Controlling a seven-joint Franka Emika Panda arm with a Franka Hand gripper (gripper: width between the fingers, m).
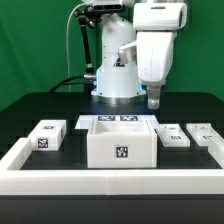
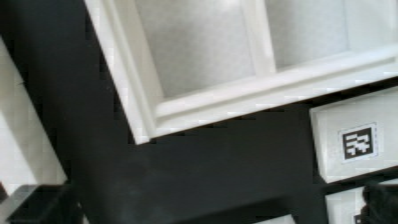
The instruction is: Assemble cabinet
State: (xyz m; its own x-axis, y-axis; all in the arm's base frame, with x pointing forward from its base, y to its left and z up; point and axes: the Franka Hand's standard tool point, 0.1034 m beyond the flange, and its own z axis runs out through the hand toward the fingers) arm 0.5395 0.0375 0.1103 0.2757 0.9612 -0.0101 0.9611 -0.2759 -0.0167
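The cabinet (image 1: 121, 145) is a large white box with a tag on its front, standing on the black table just behind the front wall. In the wrist view its white frame (image 2: 214, 95) with pale inner compartments fills much of the picture. My gripper (image 1: 155, 101) hangs above the table behind the cabinet, toward the exterior view's right, and touches nothing. In the wrist view the gripper (image 2: 205, 212) is open, its dark fingertips (image 2: 36, 205) sit at the picture's edges, and mostly black table lies between them.
Small white tagged blocks lie beside the cabinet: one (image 1: 46, 135) at the exterior view's left, two (image 1: 170, 135) (image 1: 203, 133) at its right; one block (image 2: 356, 142) shows near my jaws. The marker board (image 1: 116, 121) lies behind the cabinet. A low white border wall (image 1: 110, 182) runs along the front.
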